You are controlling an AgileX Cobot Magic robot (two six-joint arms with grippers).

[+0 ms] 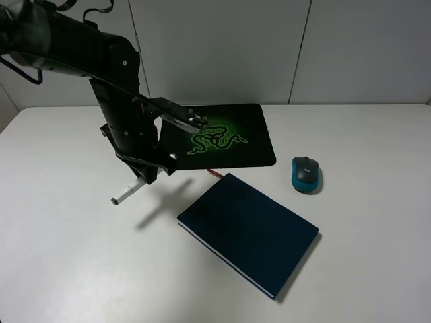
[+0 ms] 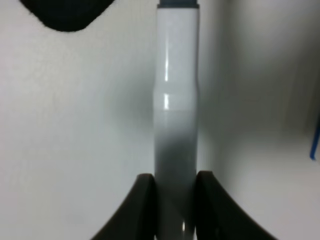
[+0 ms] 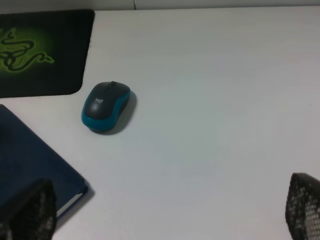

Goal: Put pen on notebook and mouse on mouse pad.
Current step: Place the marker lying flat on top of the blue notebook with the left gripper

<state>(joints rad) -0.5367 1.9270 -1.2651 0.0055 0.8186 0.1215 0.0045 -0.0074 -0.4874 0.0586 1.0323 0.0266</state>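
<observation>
Left hand (image 1: 149,173) clamped on slim white cylindrical pen (image 1: 125,194), held above white tabletop (image 1: 54,269). Right hand (image 3: 166,207) spread wide, nothing gripped. Grey-and-teal oval mouse (image 3: 105,106) seen lying on tabletop.

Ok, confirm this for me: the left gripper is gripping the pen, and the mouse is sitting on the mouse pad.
Not quite. The mouse lies on the bare table beside the mouse pad, not on it, as the exterior high view shows. The left gripper does grip the pen.
</observation>
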